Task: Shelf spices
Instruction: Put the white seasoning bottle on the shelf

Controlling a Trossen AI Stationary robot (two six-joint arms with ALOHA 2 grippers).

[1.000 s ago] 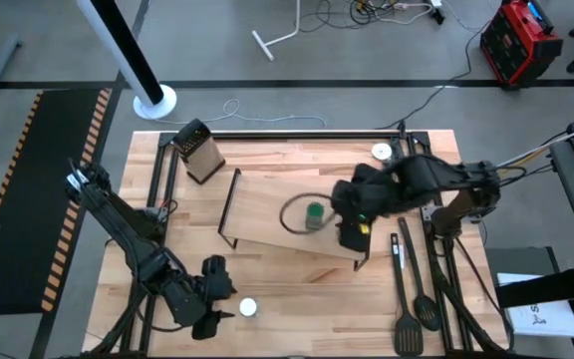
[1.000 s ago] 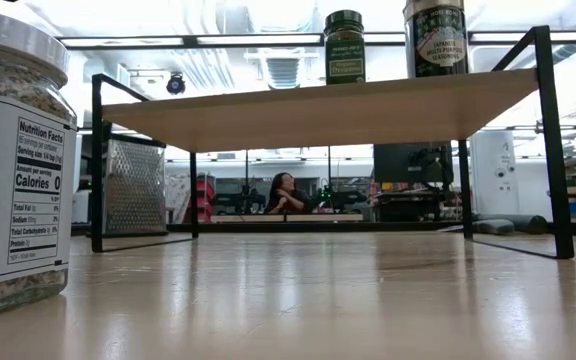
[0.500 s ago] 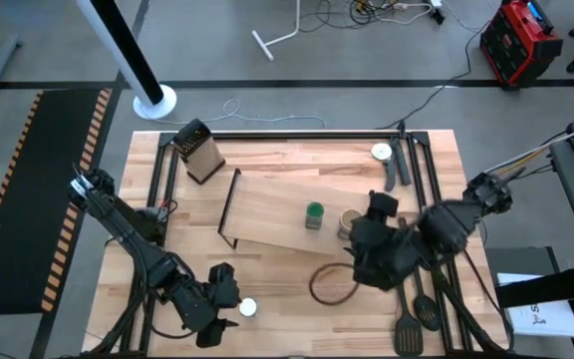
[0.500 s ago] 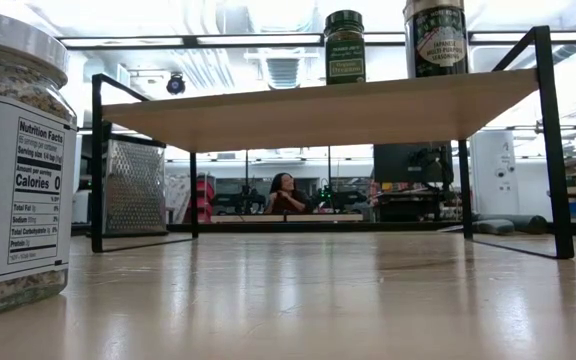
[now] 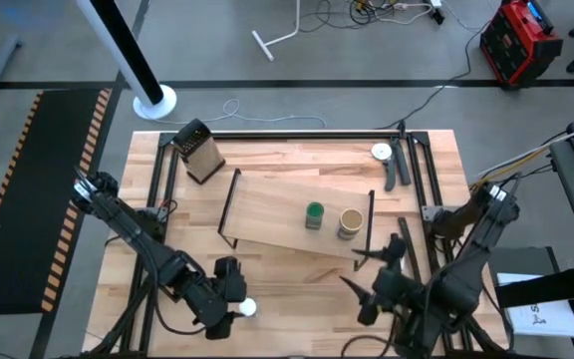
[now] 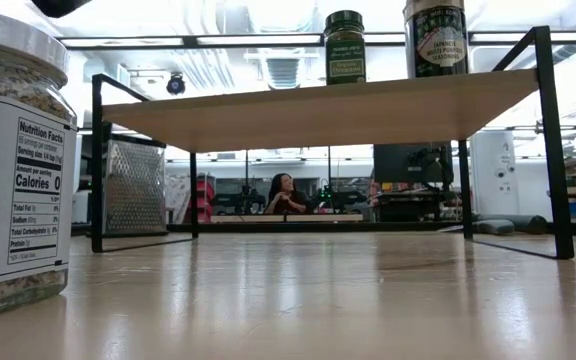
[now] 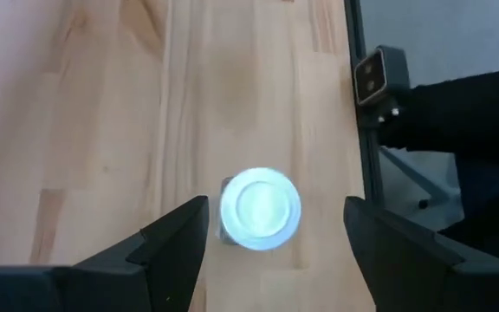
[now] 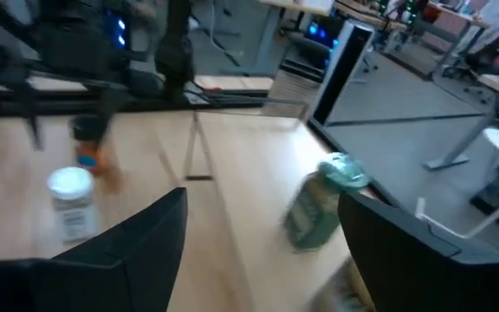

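The low light-wood shelf with thin black metal end frames (image 5: 287,221) sits at the centre of the high view, and two jars now stand on it side by side: the small round green-lidded spice jar (image 5: 314,213) and, just to its right, the slightly wider tan-lidded spice jar (image 5: 350,222). A second ago the right arm was bent over the shelf beside the green jar; it has since let the tan jar go and swung away, so the right gripper (image 5: 375,288) is now at the lower right of the high view, off the shelf, its fingers spread apart with nothing between them. The low view confirms both jars upright on the board, toward the upper right of that frame.

The small round white-lidded spice jar (image 5: 248,308) remains on the tabletop at the lower left of the high view. The left gripper (image 7: 271,238) has crept closer to it and now hangs directly above, fingers wide open on either side of the white lid, not touching it.

So two jars look shelved, and picking up the white one appears to be the step in hand. A black-lidded jar is visible on the tabletop.
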